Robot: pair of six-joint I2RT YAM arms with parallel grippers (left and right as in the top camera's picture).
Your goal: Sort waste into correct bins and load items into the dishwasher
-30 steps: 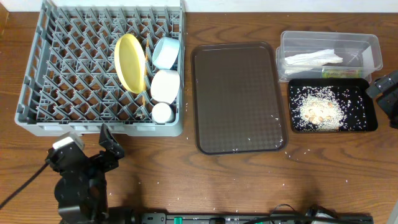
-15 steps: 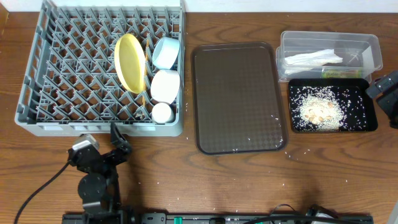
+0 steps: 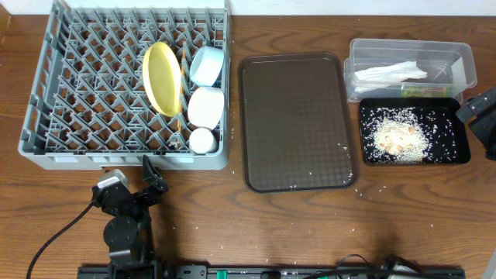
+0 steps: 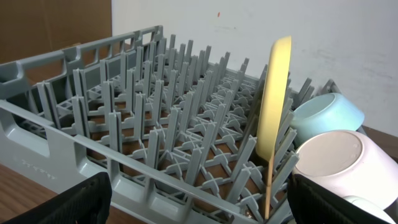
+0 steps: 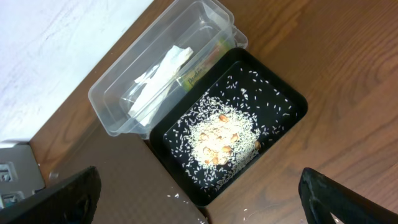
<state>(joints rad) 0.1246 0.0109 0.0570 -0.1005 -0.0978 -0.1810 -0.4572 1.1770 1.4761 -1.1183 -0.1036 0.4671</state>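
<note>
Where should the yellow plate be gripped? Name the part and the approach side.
Grip the yellow plate by its top rim, probably straight down from above. It stands on edge between the pegs of the grey rack, so only that upper edge is free; the light-blue bowl and white bowl crowd its right face.

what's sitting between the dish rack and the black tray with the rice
The brown serving tray lies flat on the table between the grey dish rack and the black tray, with nothing standing on it. The overhead view shows this.
</note>
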